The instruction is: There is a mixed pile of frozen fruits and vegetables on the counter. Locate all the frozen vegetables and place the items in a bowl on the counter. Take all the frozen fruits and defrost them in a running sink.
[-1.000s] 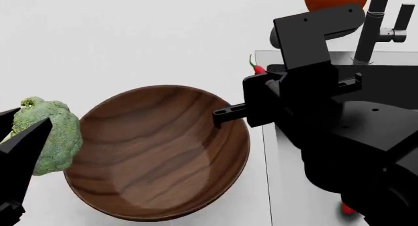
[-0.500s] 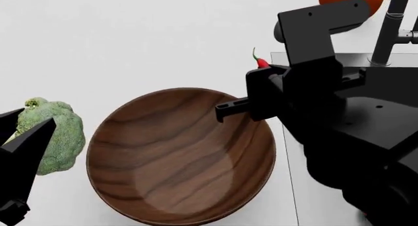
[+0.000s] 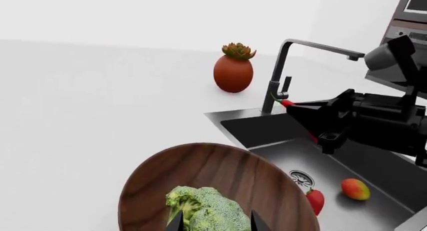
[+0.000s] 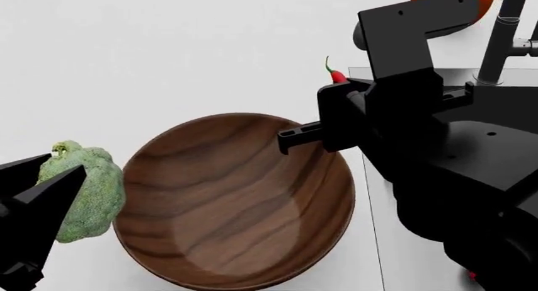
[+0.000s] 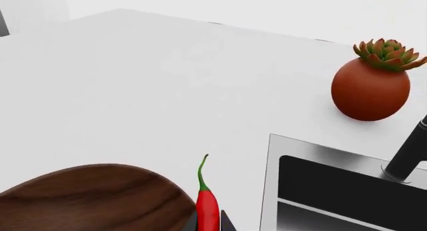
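Note:
The green broccoli is held in my left gripper, which is shut on it at the left rim of the dark wooden bowl. In the left wrist view the broccoli sits between the black fingers with the bowl behind it. My right gripper is shut on the thin red chili, beside the bowl's far right rim. Its stem pokes up above the gripper as the chili. The mango and strawberry lie in the sink near the drain.
A tall dark faucet stands at the sink's back edge. A round red pot with a succulent sits on the white counter behind it. My right arm's bulk covers most of the sink in the head view.
The head view shifted, sliding the bowl to the right in the picture. The left gripper carried the broccoli rightward to the bowl's left rim. The right gripper still holds the chili in place.

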You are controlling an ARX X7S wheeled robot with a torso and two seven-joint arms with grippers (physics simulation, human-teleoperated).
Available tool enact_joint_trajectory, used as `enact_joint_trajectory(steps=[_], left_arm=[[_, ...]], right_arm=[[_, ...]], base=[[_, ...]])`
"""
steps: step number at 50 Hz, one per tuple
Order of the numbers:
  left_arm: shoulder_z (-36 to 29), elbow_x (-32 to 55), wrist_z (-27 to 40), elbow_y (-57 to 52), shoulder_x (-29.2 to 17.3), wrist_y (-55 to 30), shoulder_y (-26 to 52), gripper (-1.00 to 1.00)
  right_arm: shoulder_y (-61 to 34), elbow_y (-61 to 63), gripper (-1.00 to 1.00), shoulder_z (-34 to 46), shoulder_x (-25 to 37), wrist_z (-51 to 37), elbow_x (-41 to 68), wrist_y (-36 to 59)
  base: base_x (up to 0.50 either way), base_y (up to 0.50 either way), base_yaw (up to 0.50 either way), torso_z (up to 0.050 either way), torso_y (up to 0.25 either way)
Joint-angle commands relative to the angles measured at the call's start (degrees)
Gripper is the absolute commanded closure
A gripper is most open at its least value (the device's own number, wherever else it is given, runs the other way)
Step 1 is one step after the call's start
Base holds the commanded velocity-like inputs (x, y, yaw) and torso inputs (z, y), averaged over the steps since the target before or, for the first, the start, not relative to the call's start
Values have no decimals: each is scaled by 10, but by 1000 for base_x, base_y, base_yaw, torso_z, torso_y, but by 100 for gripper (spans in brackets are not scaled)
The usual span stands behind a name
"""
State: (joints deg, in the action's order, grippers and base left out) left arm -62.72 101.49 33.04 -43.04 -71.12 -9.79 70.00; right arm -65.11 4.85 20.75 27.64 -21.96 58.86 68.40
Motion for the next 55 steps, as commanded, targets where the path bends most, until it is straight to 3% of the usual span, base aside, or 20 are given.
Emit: enact_joint_trajectory(steps=[1, 8, 9, 10, 28, 40, 55], left_arm=[[-12, -53, 29, -7, -2, 27, 2, 100], [-12, -53, 29, -7, -2, 27, 2, 100], [503, -7, 87, 116, 207, -371, -271, 100], [542, -11, 83, 30, 208, -372, -276, 100], [476, -15, 70, 75, 243, -423, -180, 100], [394, -37, 3, 233, 318, -482, -76, 100], [311, -118, -85, 376, 384, -520, -29, 100]], right_arm=[[2, -1, 100, -1, -1, 4, -4, -1], [2, -1, 100, -1, -1, 4, -4, -1], [43, 85, 100, -145, -159, 332, -468, 163], [43, 86, 100, -145, -159, 332, -468, 165], [40, 92, 100, -142, -157, 327, -461, 169], [39, 85, 100, -139, -157, 327, -456, 163], [44, 90, 100, -142, -156, 323, -450, 163]], base=[[0, 0, 0, 0, 0], [0, 0, 0, 0, 0], [0, 0, 0, 0, 0], [0, 0, 0, 0, 0], [0, 0, 0, 0, 0], [0, 0, 0, 0, 0], [0, 0, 0, 0, 0]])
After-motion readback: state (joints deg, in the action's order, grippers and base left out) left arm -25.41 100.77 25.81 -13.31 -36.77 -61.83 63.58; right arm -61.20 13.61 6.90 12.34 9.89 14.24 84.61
